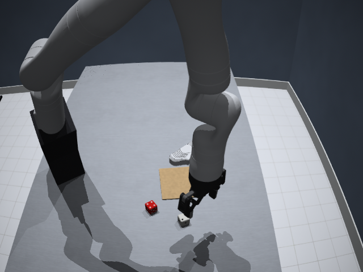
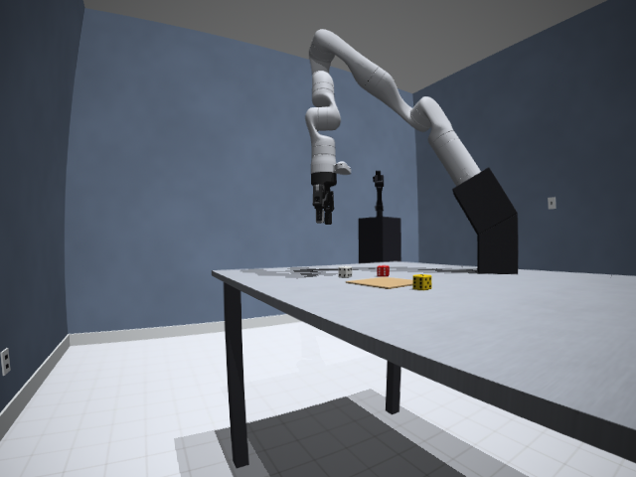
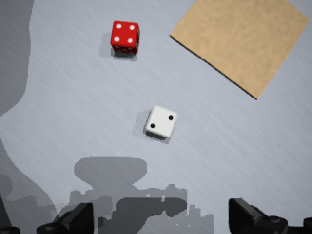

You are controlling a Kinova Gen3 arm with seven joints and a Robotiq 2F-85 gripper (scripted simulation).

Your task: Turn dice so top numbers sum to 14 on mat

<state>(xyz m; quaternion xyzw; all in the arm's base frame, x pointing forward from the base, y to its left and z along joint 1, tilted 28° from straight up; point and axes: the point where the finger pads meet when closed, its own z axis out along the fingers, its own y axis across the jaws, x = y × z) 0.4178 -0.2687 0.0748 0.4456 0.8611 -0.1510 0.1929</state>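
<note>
the grey table [image 1: 123, 131] [image 2: 513, 318] [image 3: 210, 161] carries dice and a mat [image 1: 174, 182] [image 2: 383, 282] [image 3: 244, 41].

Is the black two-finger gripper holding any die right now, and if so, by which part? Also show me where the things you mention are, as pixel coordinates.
Nothing held: the black two-finger gripper [image 1: 202, 204] [image 2: 323, 223] [image 3: 161, 215] is open, above the table [image 1: 123, 146] [image 2: 513, 318] [image 3: 205, 161].

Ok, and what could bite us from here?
White die sits rotated relative to the open gripper's fingers, so closing could catch its corners and twist it. Yellow die is missing from the top and wrist views; its upper number may get miscounted. The mat is thin and could slide if a fingertip drags it.
</note>
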